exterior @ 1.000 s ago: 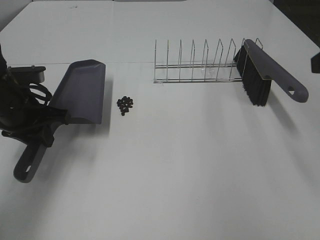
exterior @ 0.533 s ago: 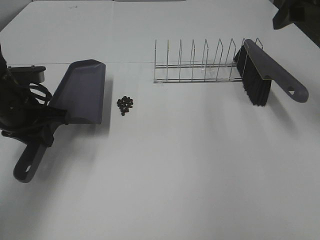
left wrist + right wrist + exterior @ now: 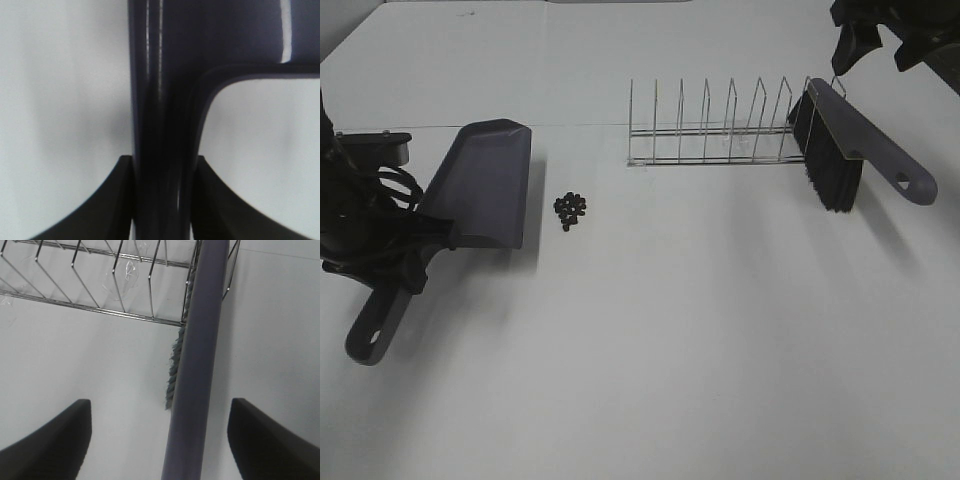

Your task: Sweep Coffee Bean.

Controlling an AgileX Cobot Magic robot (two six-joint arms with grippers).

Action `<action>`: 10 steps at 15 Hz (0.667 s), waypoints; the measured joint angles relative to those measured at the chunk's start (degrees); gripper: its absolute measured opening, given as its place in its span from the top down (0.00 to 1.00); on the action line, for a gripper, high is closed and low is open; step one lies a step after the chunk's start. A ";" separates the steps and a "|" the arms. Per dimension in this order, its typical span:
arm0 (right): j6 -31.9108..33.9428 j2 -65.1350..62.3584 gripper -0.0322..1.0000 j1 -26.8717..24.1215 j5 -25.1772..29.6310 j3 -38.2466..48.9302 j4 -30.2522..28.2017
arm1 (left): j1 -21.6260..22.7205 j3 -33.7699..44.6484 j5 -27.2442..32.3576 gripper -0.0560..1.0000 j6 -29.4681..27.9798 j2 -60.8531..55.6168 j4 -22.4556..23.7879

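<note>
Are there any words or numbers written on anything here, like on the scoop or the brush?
None: no words, numbers or signs can be read in any view.
The dustpan, the brush, the wire rack and the table all look plain.
A tiny dark mark near the table's far edge is too small to tell whether it is writing.

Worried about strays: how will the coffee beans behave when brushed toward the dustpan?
The coffee beans are tiny loose ovals in a small pile, so they will likely roll and scatter, not slide together. They look light; a hard stroke may flick them. The smooth-looking table probably slows them little.
</note>
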 joint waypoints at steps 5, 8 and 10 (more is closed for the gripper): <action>3.27 11.63 0.37 0.00 1.49 -10.77 -3.50 | 0.00 0.00 0.00 0.70 0.11 0.00 0.00; 4.24 15.99 0.37 0.00 1.55 -13.24 -6.30 | 0.00 0.00 0.00 0.70 0.11 0.00 0.00; 4.24 17.76 0.37 0.00 1.55 -14.27 -6.53 | 0.00 0.00 0.00 0.70 0.11 0.00 0.00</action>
